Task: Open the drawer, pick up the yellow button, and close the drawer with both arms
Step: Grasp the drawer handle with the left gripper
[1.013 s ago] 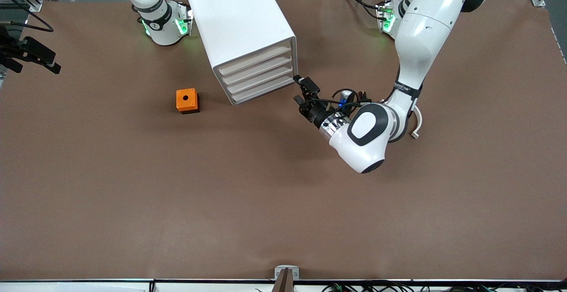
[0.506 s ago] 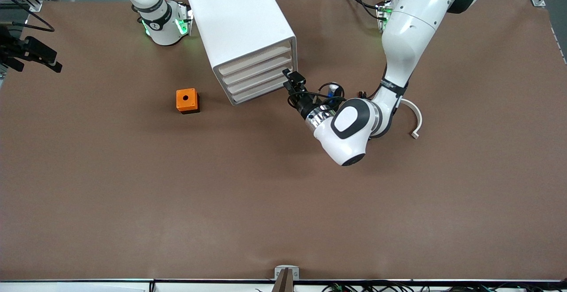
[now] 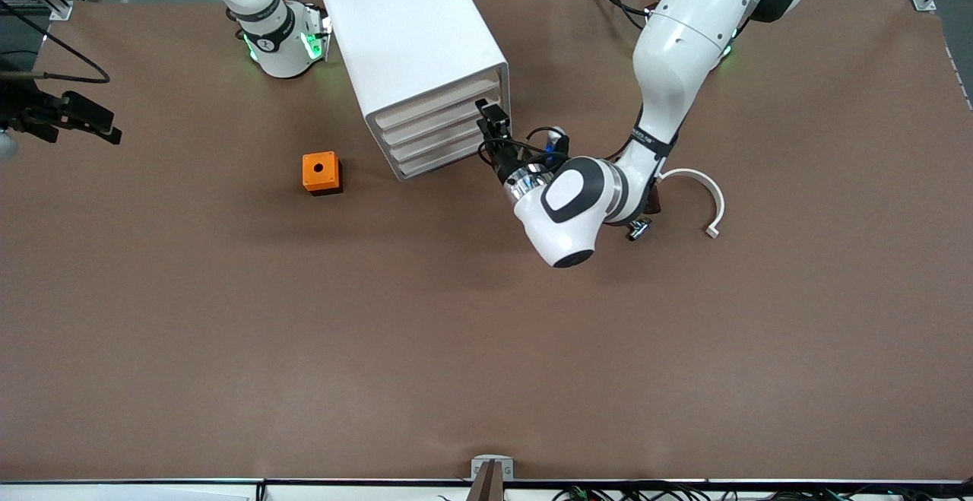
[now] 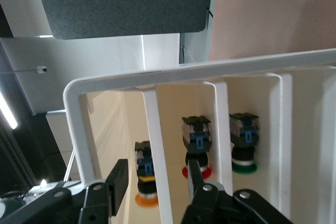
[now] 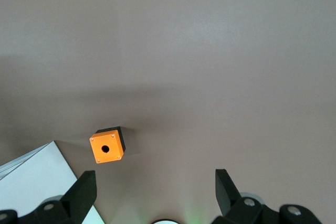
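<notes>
While the right end effector (image 5: 155,187) waits, fingers apart, over the desk's (image 3: 228,334) 9 o'clock edge, the left end effector (image 4: 157,179), fingers apart, straddles the drawer's (image 3: 433,108) front lip, with the button (image 4: 145,174) lying inside just past its fingertips, so the pull likely runs toward 5 o'clock.

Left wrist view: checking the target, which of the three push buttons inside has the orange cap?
The button at the row's end by the rounded frame corner; the middle one is red-capped, the last green-capped.

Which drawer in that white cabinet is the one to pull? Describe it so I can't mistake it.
Find the white cabinet near the right arm's base. Four shallow tray drawers stack on its open face. The target drawer is the uppermost, just under the cabinet's top, with three like it beneath.
</notes>
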`<state>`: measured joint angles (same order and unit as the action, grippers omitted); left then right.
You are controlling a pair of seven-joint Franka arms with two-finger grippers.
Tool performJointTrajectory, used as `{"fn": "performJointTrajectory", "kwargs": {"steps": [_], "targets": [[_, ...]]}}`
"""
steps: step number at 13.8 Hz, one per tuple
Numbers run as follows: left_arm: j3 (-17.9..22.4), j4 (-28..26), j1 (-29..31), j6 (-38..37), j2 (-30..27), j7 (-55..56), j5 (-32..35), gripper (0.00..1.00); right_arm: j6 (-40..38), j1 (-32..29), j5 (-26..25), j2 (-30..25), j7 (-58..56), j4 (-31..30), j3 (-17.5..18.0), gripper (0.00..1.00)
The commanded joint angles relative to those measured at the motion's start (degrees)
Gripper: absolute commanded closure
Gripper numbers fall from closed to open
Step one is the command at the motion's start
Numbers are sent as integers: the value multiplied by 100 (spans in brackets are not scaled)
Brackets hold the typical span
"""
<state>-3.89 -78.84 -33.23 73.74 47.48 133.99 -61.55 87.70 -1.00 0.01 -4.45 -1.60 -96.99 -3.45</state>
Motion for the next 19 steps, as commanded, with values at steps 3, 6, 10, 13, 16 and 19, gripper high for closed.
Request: {"fn": "performJointTrajectory", "kwargs": {"steps": [3,6,10,13,16,19], "targets": [[29,-141,-271,-123,-19,-39,-6,47,-51,-32,-159,382,-77,294,2,0],[29,-176,-421,-140,-19,-39,3,55,-60,-41,-186,628,-68,409,2,0],[29,-229,-597,-263,-11,-39,-6,69,-69,-67,-230,778,-69,409,-6,0],[29,-229,-588,-272,-11,-22,-6,83,-60,-15,-238,805,-7,461,-6,0],[29,-220,-527,-281,33,-13,-6,89,-113,29,-274,805,308,470,20,0],[46,-202,-325,-281,68,-22,-14,90,-235,143,-169,805,905,470,29,0]]}}
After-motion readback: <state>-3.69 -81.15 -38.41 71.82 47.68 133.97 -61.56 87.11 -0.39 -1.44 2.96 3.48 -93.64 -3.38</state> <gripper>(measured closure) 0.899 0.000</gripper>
